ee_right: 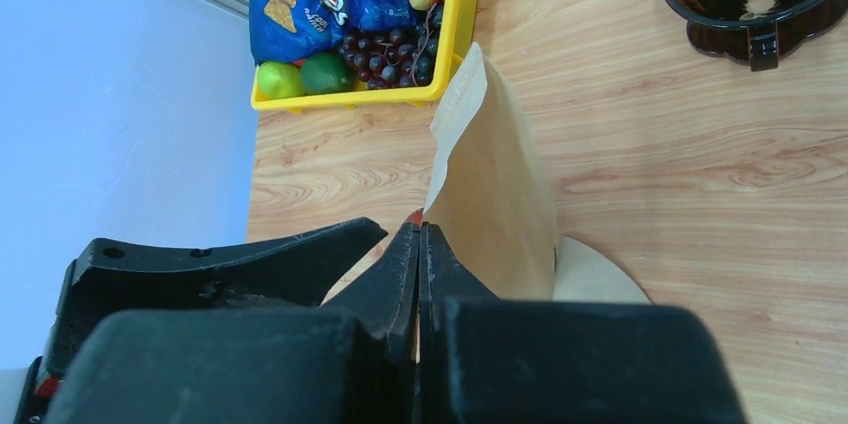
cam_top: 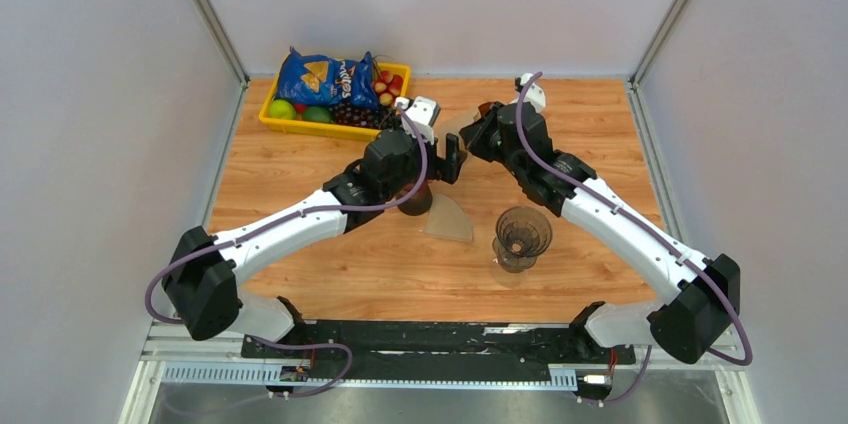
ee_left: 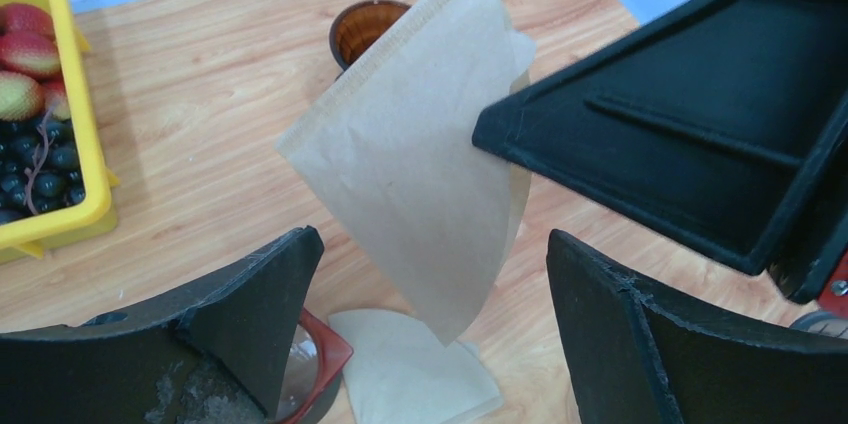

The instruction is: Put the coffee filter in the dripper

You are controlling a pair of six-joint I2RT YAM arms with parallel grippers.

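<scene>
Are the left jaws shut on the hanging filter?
No, the left jaws stand wide apart either side of the filter, which only the right jaws pinch.

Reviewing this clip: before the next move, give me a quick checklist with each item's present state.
1. Right jaws shut on the brown paper coffee filter: ok.
2. Left jaws open, either side of that filter: ok.
3. Brown translucent plastic dripper upright and empty: ok.
4. Held filter above the dripper: not ok, it is off to one side.
5. Second paper filter lying on the wooden table clear of the dripper: ok.
</scene>
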